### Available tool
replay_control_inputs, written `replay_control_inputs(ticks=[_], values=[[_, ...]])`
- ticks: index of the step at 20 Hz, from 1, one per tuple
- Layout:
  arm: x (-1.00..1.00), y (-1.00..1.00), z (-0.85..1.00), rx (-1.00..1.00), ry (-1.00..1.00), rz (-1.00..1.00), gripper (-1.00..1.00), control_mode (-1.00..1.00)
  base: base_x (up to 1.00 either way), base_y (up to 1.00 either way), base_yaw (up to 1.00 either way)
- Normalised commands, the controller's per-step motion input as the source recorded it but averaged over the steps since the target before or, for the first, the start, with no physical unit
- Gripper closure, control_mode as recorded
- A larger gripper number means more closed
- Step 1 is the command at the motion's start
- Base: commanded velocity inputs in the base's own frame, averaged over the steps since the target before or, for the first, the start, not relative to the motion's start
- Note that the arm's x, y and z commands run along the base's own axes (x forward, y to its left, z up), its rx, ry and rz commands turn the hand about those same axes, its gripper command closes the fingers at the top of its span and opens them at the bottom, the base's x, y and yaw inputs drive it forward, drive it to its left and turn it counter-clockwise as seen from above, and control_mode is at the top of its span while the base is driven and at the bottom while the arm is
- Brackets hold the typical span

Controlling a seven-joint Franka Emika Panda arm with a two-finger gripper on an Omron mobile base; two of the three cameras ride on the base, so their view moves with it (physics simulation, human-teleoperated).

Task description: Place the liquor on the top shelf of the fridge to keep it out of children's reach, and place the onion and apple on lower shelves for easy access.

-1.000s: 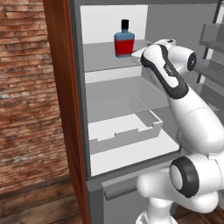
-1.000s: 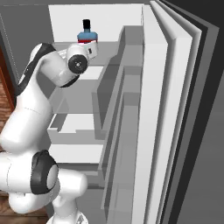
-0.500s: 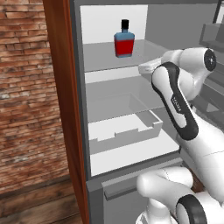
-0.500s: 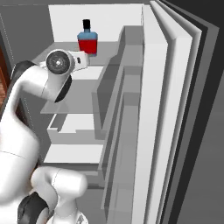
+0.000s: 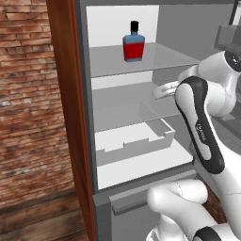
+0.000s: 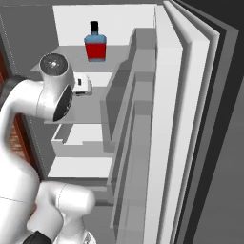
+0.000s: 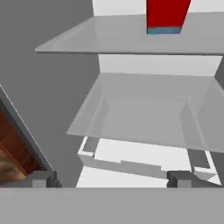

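While the liquor (image 5: 133,42) stands upright on the top shelf (image 5: 160,59) in my left base view, the arm could clip that board. My right base view adds the door racks (image 6: 125,90). My hand view shows the fingers (image 7: 180,177) spread apart, empty, facing the lower shelves (image 7: 144,109).

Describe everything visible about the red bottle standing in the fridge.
The squat square liquor bottle with a red body, pale blue shoulders and base band, and a black cap stands upright on the translucent grey top shelf board of the grey fridge with a white back wall. It sits about midway back, roughly mid-width, in front of that wall. Only the shelf touches it, under its base. It looks smooth and glossy; the cap is on.
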Motion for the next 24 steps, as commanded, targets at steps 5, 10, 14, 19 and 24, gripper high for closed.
replay_control_inputs(ticks=[5, 10, 14, 19, 24], values=[[-0.41, 0.0, -0.46, 0.0, 0.27, 0.0, -1.0, -1.0, 0.0, 0.0, 0.0], [-0.43, 0.0, -0.13, 0.0, 0.18, 0.0, -1.0, -1.0, 0.0, 0.0, 0.0], [-0.46, 0.0, 0.0, 0.0, 0.11, 0.0, -1.0, -1.0, 0.0, 0.0, 0.0], [-0.43, 0.0, 0.0, -0.02, 0.1, 0.0, -1.0, -1.0, 0.0, 0.0, 0.0], [-0.18, 0.0, 0.0, -0.01, 0.04, 0.0, -1.0, 1.0, -0.41, 0.0, 0.0]])
